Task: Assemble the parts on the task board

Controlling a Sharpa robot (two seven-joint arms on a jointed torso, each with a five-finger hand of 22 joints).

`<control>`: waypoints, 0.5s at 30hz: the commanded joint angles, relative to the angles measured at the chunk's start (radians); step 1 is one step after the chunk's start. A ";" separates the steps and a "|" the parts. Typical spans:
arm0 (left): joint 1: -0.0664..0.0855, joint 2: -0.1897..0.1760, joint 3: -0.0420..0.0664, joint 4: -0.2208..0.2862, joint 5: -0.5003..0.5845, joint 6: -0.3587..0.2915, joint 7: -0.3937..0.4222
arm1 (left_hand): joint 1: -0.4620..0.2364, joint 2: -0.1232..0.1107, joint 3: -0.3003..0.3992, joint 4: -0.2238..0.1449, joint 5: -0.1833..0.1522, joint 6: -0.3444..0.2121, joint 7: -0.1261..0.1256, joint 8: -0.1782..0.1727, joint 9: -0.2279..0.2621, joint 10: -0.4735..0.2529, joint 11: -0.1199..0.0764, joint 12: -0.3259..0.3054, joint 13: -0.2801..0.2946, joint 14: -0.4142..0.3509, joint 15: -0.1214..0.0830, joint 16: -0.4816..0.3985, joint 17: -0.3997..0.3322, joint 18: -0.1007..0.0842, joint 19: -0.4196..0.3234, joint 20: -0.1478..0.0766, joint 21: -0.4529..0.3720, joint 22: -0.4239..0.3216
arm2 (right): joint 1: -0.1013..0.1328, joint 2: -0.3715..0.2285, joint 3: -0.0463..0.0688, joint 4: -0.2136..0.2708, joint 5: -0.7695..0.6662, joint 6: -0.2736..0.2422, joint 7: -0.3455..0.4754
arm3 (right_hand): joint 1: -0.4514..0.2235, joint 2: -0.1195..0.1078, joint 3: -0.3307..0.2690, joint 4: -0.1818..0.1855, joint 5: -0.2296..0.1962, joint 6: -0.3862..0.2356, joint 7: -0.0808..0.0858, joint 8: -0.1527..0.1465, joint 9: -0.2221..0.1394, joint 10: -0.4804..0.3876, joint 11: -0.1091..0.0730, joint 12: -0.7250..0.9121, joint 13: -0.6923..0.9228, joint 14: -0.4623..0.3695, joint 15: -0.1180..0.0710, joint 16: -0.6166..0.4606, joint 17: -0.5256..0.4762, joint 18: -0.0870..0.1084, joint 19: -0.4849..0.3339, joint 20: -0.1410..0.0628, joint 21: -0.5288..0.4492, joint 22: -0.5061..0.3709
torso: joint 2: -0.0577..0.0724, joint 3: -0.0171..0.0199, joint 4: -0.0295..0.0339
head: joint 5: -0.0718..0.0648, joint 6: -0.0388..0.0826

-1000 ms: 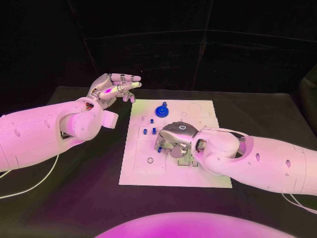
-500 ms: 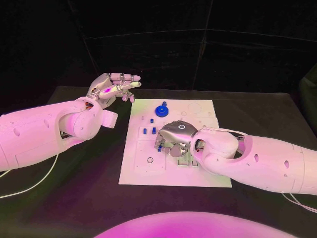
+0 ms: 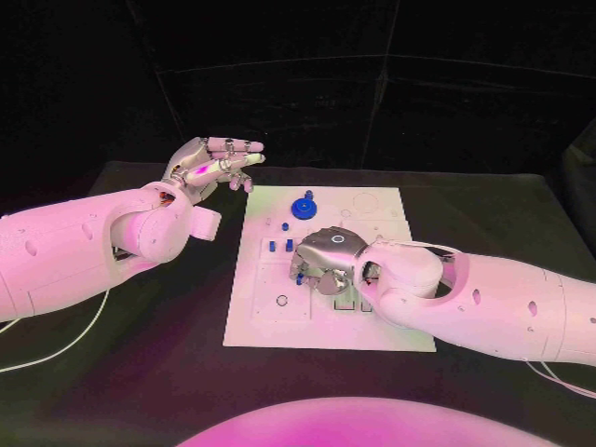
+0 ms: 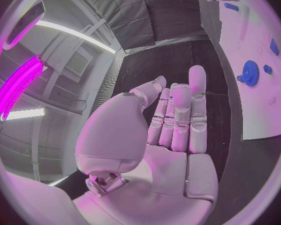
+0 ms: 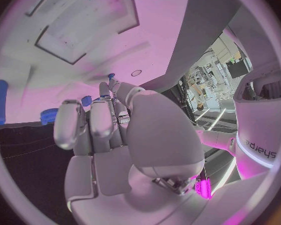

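Black desk under dark surroundings, with the white task board lying flat at its middle, long side running away from the robot

Left hand raised above the desk off the board's far-left corner, palm sideways, holding nothing; fingers straight, side by side, only slightly apart. Judged: parked clear of the board so the other arm has room to work

Right hand low over the board's middle, knuckles up, fingers curled down toward the plate. Right wrist view shows a small blue tip just past the fingertips; cannot tell whether it is pinched or merely lies under them, so the grip is undetermined. Judged: this hand is seating or picking a part in the central recesses

Parts count, head view:
- one blue gear with a knob, standing on the board's far half, apart from both hands
- three or so small blue pieces in the board just to the left of the right hand; exact number uncertain, they are tiny
- anything beneath the right hand is hidden

Hands: two. Boards: one

Assembly judged partway: some pieces stand in place, several outlined recesses on the near half look unfilled
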 commanded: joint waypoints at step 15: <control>0.002 -0.002 0.001 0.000 0.005 0.014 -0.004 | 0.003 0.003 -0.003 -0.006 -0.002 0.000 0.004 0.004 -0.001 -0.003 0.003 0.003 -0.002 -0.011 0.001 -0.005 -0.004 0.013 -0.008 0.003 -0.006 -0.002 | 0.001 0.009 0.000 -0.001 -0.027 0.028 -0.028 | -0.100 -0.054 -0.043 0.014 0.034 -0.032 0.016 -0.006 -0.003 -0.058 0.019 -0.029 -0.004 0.018 0.019 -0.004 -0.019 -0.007 -0.010 0.011 -0.009 -0.018 | -0.001 0.0001 0.0004 | 0.000 -0.003</control>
